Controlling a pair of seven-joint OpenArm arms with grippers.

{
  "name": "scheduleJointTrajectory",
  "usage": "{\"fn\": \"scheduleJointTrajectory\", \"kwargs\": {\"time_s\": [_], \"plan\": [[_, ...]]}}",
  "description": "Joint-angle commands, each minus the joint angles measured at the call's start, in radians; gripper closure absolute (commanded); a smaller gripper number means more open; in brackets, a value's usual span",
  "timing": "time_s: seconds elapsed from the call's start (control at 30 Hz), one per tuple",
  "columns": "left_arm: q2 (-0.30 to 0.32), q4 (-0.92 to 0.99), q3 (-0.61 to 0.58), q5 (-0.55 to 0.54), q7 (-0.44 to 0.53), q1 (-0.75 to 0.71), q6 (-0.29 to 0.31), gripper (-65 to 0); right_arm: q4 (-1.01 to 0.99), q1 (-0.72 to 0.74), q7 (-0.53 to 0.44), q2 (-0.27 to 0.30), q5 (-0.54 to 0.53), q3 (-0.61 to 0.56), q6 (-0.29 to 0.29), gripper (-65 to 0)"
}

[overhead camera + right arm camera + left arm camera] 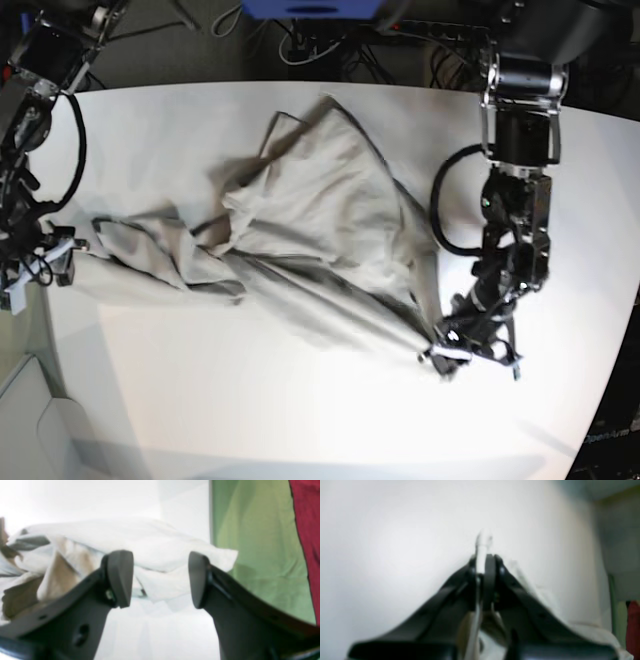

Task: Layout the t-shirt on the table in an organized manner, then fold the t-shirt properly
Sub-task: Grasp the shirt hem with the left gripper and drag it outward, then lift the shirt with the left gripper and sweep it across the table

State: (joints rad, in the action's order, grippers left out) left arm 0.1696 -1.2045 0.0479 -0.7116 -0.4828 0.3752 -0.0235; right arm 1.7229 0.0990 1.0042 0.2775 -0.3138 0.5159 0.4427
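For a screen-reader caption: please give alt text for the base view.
A crumpled grey-beige t-shirt sprawls across a white table. The left tool pinches its near corner, and the right tool sits at the opposite end.

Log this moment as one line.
stage: spreading | left pincer: shut on shirt corner | right pincer: open, at shirt's other end | shirt: crumpled on table, unfolded

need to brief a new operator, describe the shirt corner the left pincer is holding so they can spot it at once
On the white table, the grey-beige t-shirt lies crumpled across the middle. Follow its lower edge toward the arm on the base view's right. The corner ends in a point pinched in the left pincer, unlike the other end, which lies loose near the open right pincer.
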Motion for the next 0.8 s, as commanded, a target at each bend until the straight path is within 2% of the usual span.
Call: {"fn": "scheduleJointTrajectory", "kwargs": {"time_s": [0.0, 0.13, 0.3, 0.4, 0.53, 0.77], "plan": [[0.005, -0.091, 0.007, -0.007, 0.022, 0.035, 0.012, -0.7, 0.016, 0.017, -0.023, 0.018, -0.009, 0.003, 0.023, -35.8], [0.035, -0.324, 0.034, -0.007, 0.009, 0.035, 0.012, -0.6, 0.019, 0.017, -0.023, 0.022, -0.009, 0.003, 0.023, -35.8], [0.040, -0.581, 0.037, -0.006, -0.132, 0.040, 0.012, -0.6, 0.019, 0.017, -0.023, 0.026, -0.008, 0.003, 0.023, -35.8], [0.040, -0.685, 0.045, -0.001, -0.147, 0.043, 0.012, -0.6, 0.019, 0.012, -0.023, 0.026, -0.008, 0.008, 0.023, -35.8], [0.041, -0.710, 0.100, -0.006, -0.158, 0.075, 0.012, -0.6, 0.019, 0.008, -0.023, 0.024, -0.006, 0.010, 0.023, -35.8], [0.049, -0.707, 0.300, -0.006, -0.159, 0.112, 0.015, -0.6, 0.021, -0.037, -0.023, 0.039, -0.006, 0.011, 0.023, -35.8]]}}
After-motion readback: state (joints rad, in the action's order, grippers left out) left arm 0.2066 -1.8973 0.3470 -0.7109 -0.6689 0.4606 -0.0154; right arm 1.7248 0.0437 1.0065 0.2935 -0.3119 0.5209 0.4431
